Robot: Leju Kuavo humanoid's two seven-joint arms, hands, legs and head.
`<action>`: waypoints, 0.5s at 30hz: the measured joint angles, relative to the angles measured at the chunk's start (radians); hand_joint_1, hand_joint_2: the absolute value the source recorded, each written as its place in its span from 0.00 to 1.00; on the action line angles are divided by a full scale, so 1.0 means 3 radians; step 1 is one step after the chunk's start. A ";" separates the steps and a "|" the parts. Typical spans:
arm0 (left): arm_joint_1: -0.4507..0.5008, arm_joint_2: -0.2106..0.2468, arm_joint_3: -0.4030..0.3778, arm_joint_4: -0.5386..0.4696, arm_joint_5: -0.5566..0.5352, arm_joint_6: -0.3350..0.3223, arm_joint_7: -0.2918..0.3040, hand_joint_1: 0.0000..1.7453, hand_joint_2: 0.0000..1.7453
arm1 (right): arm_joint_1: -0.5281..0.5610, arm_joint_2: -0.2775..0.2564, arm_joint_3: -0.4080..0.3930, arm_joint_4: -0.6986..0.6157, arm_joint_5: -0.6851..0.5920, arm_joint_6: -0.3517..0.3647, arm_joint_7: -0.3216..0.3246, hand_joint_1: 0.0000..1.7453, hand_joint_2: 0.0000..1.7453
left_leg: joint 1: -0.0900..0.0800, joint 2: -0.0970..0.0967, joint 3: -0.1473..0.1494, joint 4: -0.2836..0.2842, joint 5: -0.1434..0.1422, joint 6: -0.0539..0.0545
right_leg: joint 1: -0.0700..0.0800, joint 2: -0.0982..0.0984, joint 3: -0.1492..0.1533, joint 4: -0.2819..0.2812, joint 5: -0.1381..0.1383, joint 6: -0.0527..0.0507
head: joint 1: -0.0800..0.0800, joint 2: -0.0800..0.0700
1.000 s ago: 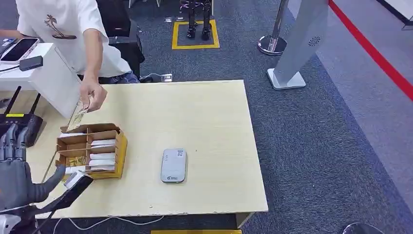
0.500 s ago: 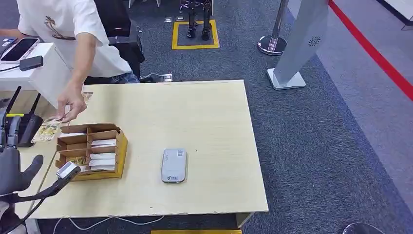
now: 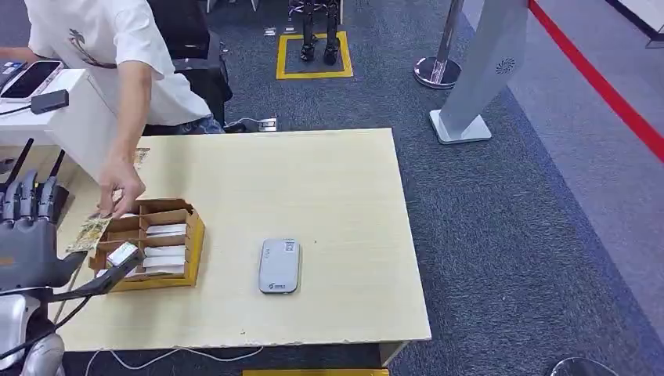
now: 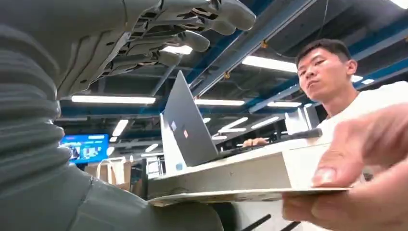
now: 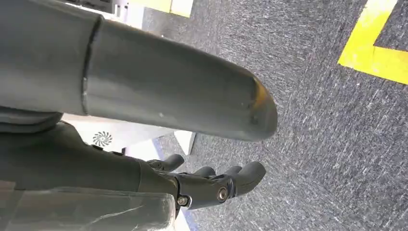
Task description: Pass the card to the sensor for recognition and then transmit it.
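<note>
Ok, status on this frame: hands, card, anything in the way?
Left hand raised, fingers spread, holding nothing. Right hand hanging over carpet. Patterned card pinched in person's hand, beside the left hand. Grey card sensor unobstructed mid-table.

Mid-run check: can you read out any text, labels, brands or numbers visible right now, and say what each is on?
No text can be read.
Sensor: small label and logo, too small to read.
Card in the person's hand: printed pattern, blurred.
White shirt: palm-tree graphic, no words legible.
Screen in the left wrist view: blurred.
</note>
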 joint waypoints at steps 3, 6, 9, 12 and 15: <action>-0.0051 -0.0027 -0.0016 0.0072 0.0013 0.0007 0.0000 1.00 1.00 | -0.0001 0.0000 0.0000 0.0000 0.0000 -0.0003 0.0000 0.00 0.00 | 0.0000 0.0001 0.0000 0.0000 0.0000 0.0000 | 0.0000 0.0001 0.0000 0.0000 0.0000 0.0000 | -0.0001 0.0000; -0.0059 -0.0050 -0.0020 0.0110 0.0032 0.0024 -0.0001 1.00 1.00 | -0.0002 0.0000 0.0001 0.0000 0.0002 -0.0004 0.0000 0.00 0.00 | 0.0000 0.0001 0.0000 0.0000 0.0000 0.0000 | 0.0000 0.0001 -0.0001 0.0000 0.0000 0.0000 | -0.0001 0.0000; -0.0060 -0.0065 -0.0022 0.0138 0.0037 0.0027 -0.0001 1.00 1.00 | -0.0002 0.0000 0.0001 0.0000 0.0011 -0.0004 0.0001 0.00 0.00 | 0.0000 0.0001 0.0000 0.0000 0.0000 0.0000 | 0.0000 0.0001 -0.0001 0.0000 0.0000 0.0000 | -0.0001 0.0000; -0.0066 -0.0080 -0.0023 0.0156 0.0039 0.0027 -0.0001 1.00 1.00 | -0.0002 0.0000 0.0001 0.0000 0.0022 -0.0004 0.0003 0.00 0.00 | 0.0000 0.0001 0.0000 0.0000 0.0000 0.0000 | 0.0000 0.0001 -0.0001 0.0000 0.0000 0.0000 | -0.0001 0.0000; -0.0068 -0.0095 -0.0024 0.0166 0.0083 0.0065 -0.0024 1.00 1.00 | -0.0002 0.0000 0.0004 0.0000 0.0038 -0.0003 0.0001 0.00 0.00 | 0.0000 0.0001 0.0000 0.0000 0.0000 0.0000 | 0.0000 0.0001 -0.0001 0.0000 0.0000 0.0000 | -0.0001 0.0000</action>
